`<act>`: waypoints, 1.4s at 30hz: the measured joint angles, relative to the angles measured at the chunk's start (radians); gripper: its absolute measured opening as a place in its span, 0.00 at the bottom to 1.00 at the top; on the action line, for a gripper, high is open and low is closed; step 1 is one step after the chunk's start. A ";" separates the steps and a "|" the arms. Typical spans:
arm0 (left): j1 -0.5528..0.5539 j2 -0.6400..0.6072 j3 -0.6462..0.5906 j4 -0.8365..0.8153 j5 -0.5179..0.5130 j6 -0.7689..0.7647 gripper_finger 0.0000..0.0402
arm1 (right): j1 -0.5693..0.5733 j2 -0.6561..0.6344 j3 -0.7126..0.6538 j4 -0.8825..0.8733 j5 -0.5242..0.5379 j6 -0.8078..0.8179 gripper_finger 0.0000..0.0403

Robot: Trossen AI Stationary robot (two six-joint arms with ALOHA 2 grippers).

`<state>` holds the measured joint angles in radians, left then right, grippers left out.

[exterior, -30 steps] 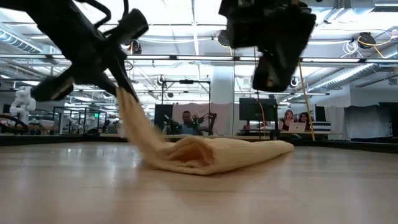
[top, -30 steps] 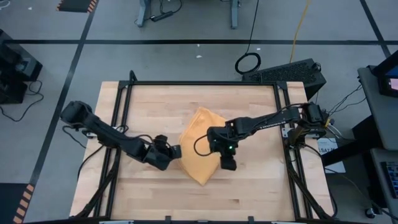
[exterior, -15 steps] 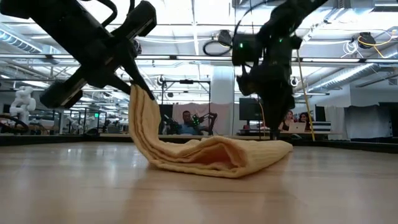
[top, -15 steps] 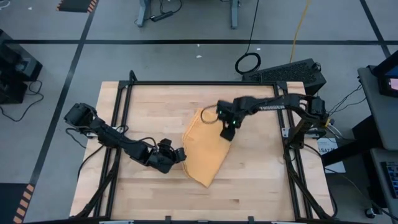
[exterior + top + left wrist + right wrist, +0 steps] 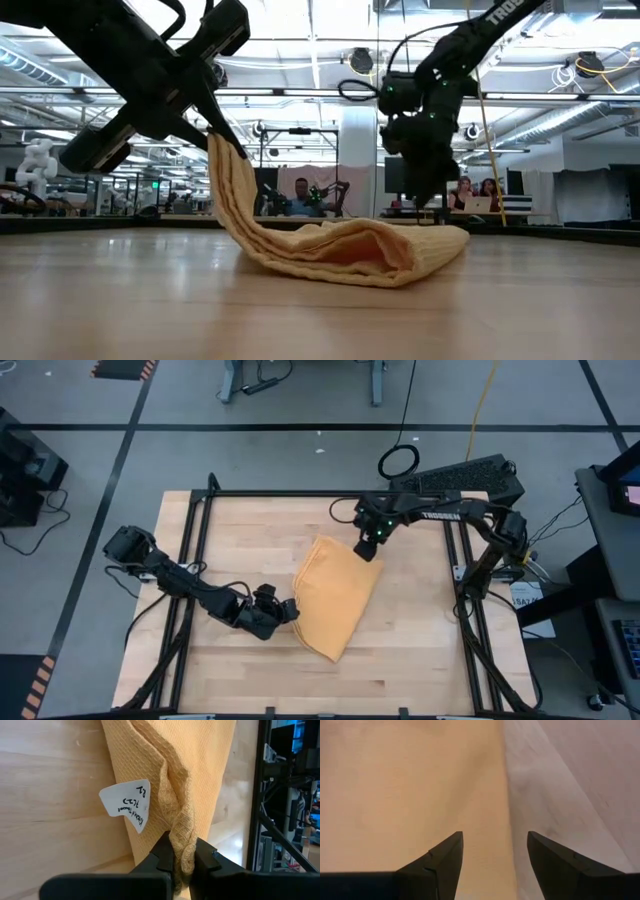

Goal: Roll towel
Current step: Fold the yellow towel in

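Fingers on your right gripper (image 5: pixel 366 552) have spread and moved from mid-towel to its far corner, holding nothing. Your left gripper (image 5: pixel 181 861) stays pinched on the towel (image 5: pixel 335 595), lifting that edge off the desk (image 5: pixel 410 650); no roll yet.

Coarse-woven matt cloth towel (image 5: pixel 200 775), white paper tag (image 5: pixel 126 801), smooth pale wooden table (image 5: pixel 420 650).

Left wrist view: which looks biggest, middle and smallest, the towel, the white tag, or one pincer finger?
1. The towel, by far.
2 and 3. The white tag and a finger of the left pincer, in which order I can't tell; the finger sits nearest the camera, so unsure.
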<state>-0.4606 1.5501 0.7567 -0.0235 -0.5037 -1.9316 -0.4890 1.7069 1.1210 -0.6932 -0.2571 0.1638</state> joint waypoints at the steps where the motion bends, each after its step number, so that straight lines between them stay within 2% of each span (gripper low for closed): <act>1: 0.000 0.000 0.000 0.000 0.000 0.000 0.06 | 0.006 0.001 0.000 0.019 0.000 0.001 0.53; 5: 0.000 0.000 0.000 0.000 0.001 -0.001 0.06 | 0.024 0.049 0.019 0.039 0.049 0.019 0.51; 17: 0.000 0.000 0.000 0.007 0.023 0.000 0.06 | 0.033 0.216 0.072 0.038 0.047 -0.027 0.48; 21: 0.000 0.000 0.000 0.008 0.024 -0.001 0.06 | 0.044 0.245 0.074 0.037 0.070 -0.046 0.38; 27: 0.000 0.000 0.000 0.036 0.019 0.000 0.06 | 0.049 0.227 0.083 0.036 0.156 -0.094 0.13; 29: -0.005 0.000 0.000 0.076 -0.014 0.007 0.06 | 0.048 0.227 0.108 0.041 0.176 -0.124 0.05; 31: -0.013 -0.001 0.000 0.115 -0.054 0.008 0.06 | 0.043 0.228 0.141 0.038 0.182 -0.147 0.02; 37: -0.049 -0.001 0.037 0.121 -0.170 0.001 0.06 | 0.024 0.225 0.236 0.086 0.215 -0.208 0.05; 42: -0.059 -0.001 0.081 -0.028 -0.256 -0.084 0.06 | 0.011 0.224 0.269 0.118 0.229 -0.236 0.05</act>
<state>-0.5198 1.5494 0.8374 -0.0514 -0.7594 -2.0155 -0.4784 1.9305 1.3902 -0.5749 -0.0284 -0.0723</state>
